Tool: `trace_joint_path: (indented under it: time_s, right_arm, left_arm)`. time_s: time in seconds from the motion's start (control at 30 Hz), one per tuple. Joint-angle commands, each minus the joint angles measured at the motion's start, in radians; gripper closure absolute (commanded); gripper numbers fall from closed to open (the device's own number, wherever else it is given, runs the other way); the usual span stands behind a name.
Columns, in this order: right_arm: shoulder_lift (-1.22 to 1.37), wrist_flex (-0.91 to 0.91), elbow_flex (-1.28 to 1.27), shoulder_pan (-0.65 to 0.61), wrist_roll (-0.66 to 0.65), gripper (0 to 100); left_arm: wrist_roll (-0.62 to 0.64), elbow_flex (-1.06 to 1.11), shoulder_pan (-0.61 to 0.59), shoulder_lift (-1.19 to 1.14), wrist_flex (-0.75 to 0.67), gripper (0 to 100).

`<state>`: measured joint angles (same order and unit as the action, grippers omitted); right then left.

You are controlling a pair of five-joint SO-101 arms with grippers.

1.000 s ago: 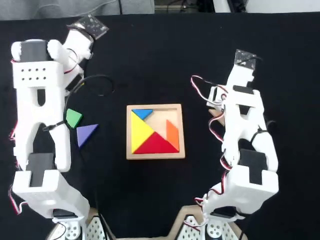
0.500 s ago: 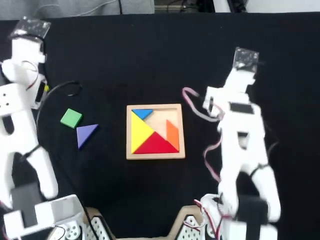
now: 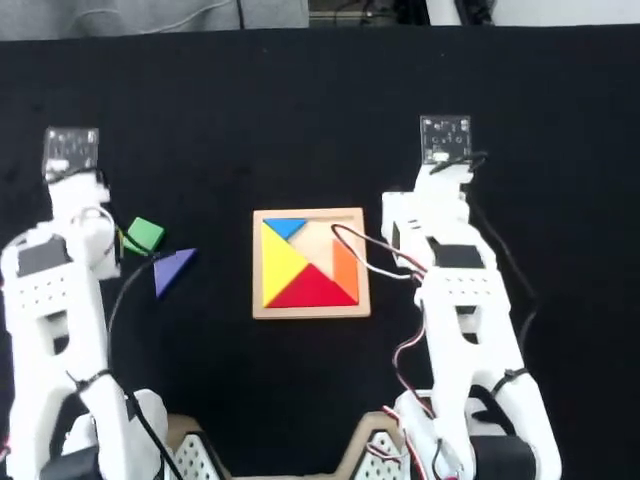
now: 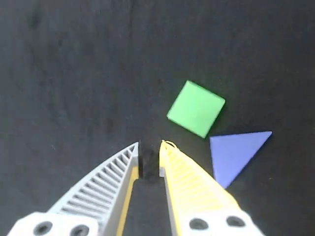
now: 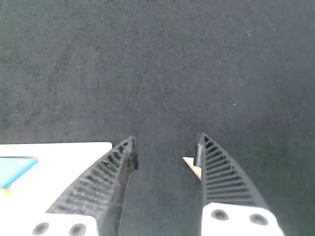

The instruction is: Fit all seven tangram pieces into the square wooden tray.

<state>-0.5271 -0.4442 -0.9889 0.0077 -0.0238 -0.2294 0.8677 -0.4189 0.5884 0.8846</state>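
Four seated, loose pieces next, and the left arm is lined up for a pickup.
The tray (image 3: 310, 312) sits mid-table holding four pieces (image 3: 300, 280). The green square (image 3: 146, 234) and the triangle (image 3: 172, 268) lie just beside each other on the mat, well apart from the tray on the left arm's side. The left gripper (image 4: 150, 147) hangs near the square, fingers all but pressed together and empty. My call: it has to spread, then drop over the square. The right gripper (image 5: 165, 147) is partly open and empty beside the tray's corner.

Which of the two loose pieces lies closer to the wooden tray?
The purple triangle. It lies between the green square and the tray, while the square sits farther out toward the table's edge.
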Motion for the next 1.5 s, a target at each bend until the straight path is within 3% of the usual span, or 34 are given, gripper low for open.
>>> trace_joint_path:
  time_s: [0.0,0.13,0.23,0.4,0.57,0.8,0.97,1.13,1.33,1.47]
  right_arm:
    - [-0.041,0.025,-0.002,-0.015,-0.008,80.5]
    - [-0.039,0.025,-0.004,-0.017,-0.009,80.5]
    - [-0.035,0.026,-0.004,-0.017,-0.009,80.5]
    - [0.053,0.095,0.012,-0.017,-0.011,80.5]
    - [0.168,0.068,0.091,-0.014,-0.049,80.5]
    - [0.243,0.018,0.159,-0.009,-0.051,80.5]
    - [0.245,0.023,0.156,-0.009,-0.054,80.5]
    - [0.248,0.025,0.159,-0.009,-0.057,80.5]
    - [0.248,0.025,0.160,-0.009,-0.058,80.5]
    - [0.249,0.025,0.160,-0.009,-0.058,80.5]
  left_arm:
    - [0.112,0.085,-0.004,0.040,-0.121,92]
    - [0.181,0.174,-0.004,0.051,-0.221,92]
    - [0.126,0.110,-0.004,0.048,-0.117,92]
    - [-0.180,-0.143,-0.001,0.018,0.203,91]
    - [-0.463,-0.295,0.030,-0.149,0.282,79]
    - [-0.457,-0.378,0.193,-0.422,0.256,73]
    - [-0.373,-0.499,0.153,-0.555,0.120,73]
    - [-0.434,-0.644,0.097,-0.704,0.107,73]
    - [-0.489,-0.817,0.067,-0.942,0.130,73]
    - [-0.489,-0.928,0.093,-1.033,0.264,73]
